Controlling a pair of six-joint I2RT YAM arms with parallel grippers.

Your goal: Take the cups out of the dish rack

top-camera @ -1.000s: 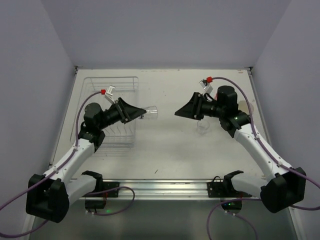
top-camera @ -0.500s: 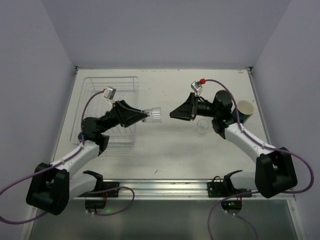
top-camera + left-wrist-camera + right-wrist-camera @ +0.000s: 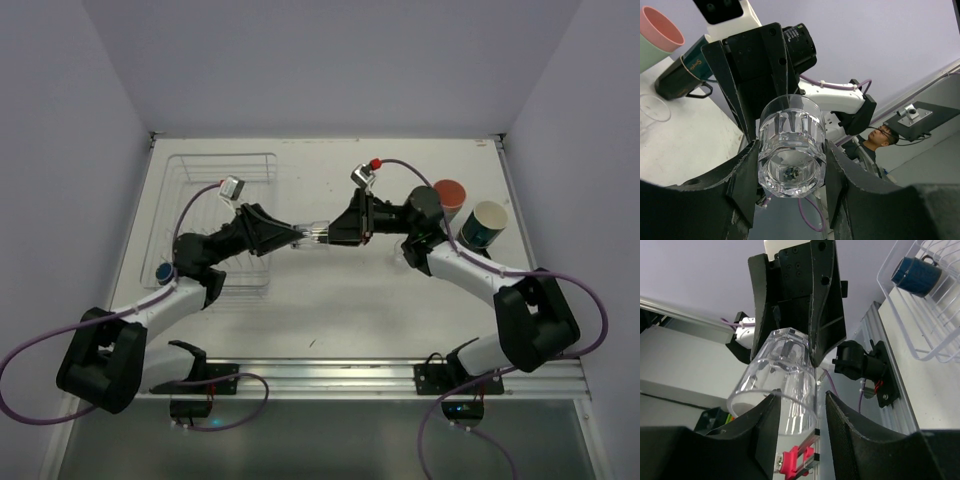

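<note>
Far left, the dish rack (image 3: pixel 226 158) sits on the table (image 3: pixel 330 300), and the right wrist view catches a dark blue mug (image 3: pixel 915 274) lying in it. The left arm reaches out from in front of the rack toward the middle, and the left gripper (image 3: pixel 298 234) has the clear glass (image 3: pixel 316 234) pinched at its base, a finger (image 3: pixel 747 175) pressed against each side, glass held off the table and lying sideways. Dead centre it meets the right gripper (image 3: pixel 333 235), nose to nose. The right fingers (image 3: pixel 850 440) stand spread on either side of the glass's mouth end, and a thin gap shows beside one of them, so there's no clamp there. Off to the right, near the table's edge, a salmon-pink cup (image 3: pixel 450 194) and just beside it a dark teal cup (image 3: pixel 485 225) with a pale inside. The left wrist view adds a mint-green cup (image 3: pixel 650 52) right under the pink one and a second clear glass (image 3: pixel 651 112) standing on the table nearby.
</note>
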